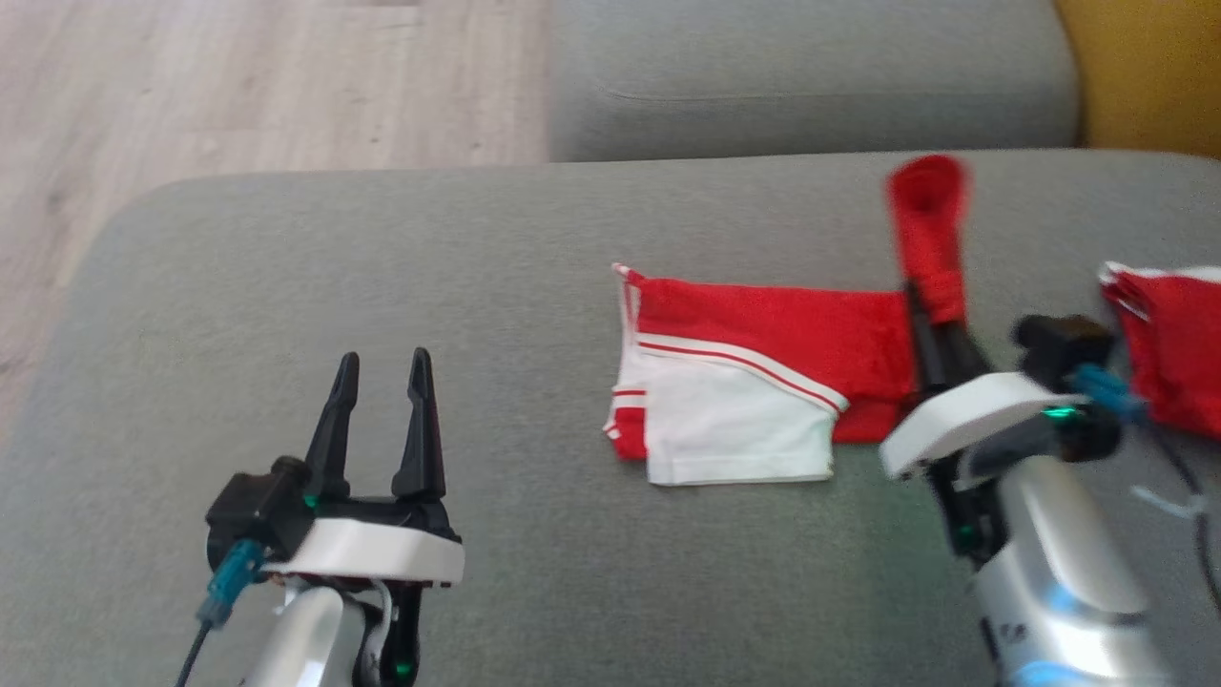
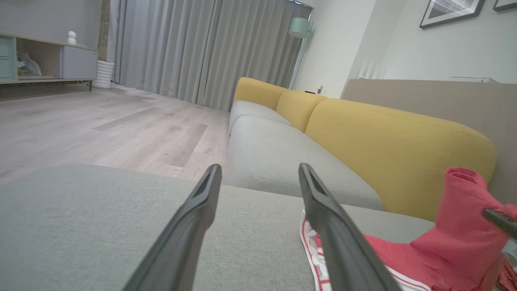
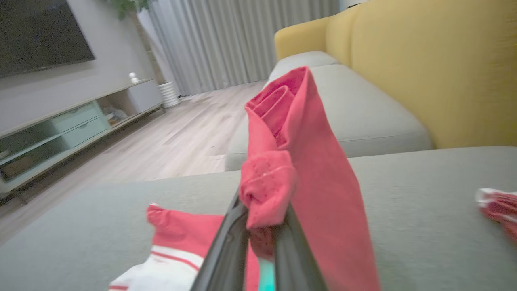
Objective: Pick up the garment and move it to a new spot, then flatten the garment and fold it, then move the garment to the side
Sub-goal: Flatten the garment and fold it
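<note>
Red garment (image 1: 763,334) w/ white panel & red-white stripe trim is seen lying partly folded on grey cushion (image 1: 362,258), centre-right. One red end is clamped in R gripper (image 1: 930,310) and held upright above the rest; it looks rolled, tho blurred. L gripper (image 1: 382,367) is held spread & empty, well apart to the left. Another red cloth (image 1: 1178,343) is seen far right.

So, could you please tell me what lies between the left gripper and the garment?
In the head view, just bare grey sofa cushion lies between the open left gripper and the red-and-white garment.
</note>
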Robot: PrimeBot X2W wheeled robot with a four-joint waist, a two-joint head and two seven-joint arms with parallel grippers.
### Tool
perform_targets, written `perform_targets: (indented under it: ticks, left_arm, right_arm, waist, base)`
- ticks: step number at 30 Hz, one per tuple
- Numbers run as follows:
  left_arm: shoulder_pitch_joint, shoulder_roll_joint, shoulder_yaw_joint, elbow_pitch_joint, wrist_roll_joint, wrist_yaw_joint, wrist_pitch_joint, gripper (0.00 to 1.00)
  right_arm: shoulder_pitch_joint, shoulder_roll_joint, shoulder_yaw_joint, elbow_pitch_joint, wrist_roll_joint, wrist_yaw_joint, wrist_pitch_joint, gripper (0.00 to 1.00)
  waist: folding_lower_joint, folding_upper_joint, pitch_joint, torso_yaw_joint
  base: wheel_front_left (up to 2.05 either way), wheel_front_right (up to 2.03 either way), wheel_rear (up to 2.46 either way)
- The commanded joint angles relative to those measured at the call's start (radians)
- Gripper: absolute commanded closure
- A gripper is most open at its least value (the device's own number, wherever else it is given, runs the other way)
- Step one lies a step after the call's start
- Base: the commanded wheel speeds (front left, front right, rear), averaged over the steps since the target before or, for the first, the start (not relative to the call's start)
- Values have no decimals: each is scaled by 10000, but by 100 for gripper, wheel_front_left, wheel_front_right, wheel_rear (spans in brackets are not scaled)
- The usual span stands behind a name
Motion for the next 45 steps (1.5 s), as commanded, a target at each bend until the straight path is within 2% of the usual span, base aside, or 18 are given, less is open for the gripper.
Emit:
perform_targets:
  ticks: [1,9,19,26,27,28,33,37,41,45]
  left_arm:
    - [-311,229,286,-446,-14,85,38,0]
    - [-294,319,172,-885,10,196,308,0]
    - [-537,235,-105,-987,77,231,414,0]
    - [-674,169,-105,-905,37,286,311,0]
    - [-670,165,-103,-885,29,291,291,0]
    - [-664,163,-99,-861,20,293,271,0]
    - [-664,184,-66,-677,-47,280,186,0]
    - [-659,199,-32,-638,-94,273,126,0]
    - [-586,213,57,-645,-147,296,40,0]
    - [-494,206,199,-721,-196,337,-60,0]
  right_arm:
    - [-369,154,581,-422,112,-9,22,100]
    - [-679,182,2735,80,1256,-9,-200,100]
    - [-1677,184,4217,1940,2008,-9,-817,100]
    - [-1838,184,4982,2761,2379,-9,-1031,100]
    - [-1821,184,5195,2824,2454,-9,-1019,87]
    - [-1805,184,5421,2874,2509,-9,-998,0]
    - [-1609,184,7140,1895,3378,-9,-1111,0]
    - [-1889,185,7384,1369,3736,-9,-1317,0]
    - [-2281,185,6385,1341,3223,-9,-1473,0]
    - [-2281,-73,4248,853,1276,-9,-1490,0]
  waist:
    - [2,0,-70,309]
    - [2,0,190,1040]
    - [2,0,816,1612]
    - [2,0,997,1704]
    - [2,0,1007,1689]
    - [2,0,1015,1665]
    - [2,0,852,1369]
    - [2,0,690,974]
    - [2,0,521,487]
    - [2,0,427,-21]
  base:
    - [0,0,0]
    - [0,0,0]
    - [0,0,0]
    - [0,0,0]
    - [0,0,0]
    - [0,0,0]
    - [0,0,0]
    - [0,0,0]
    - [0,0,0]
    - [0,0,0]
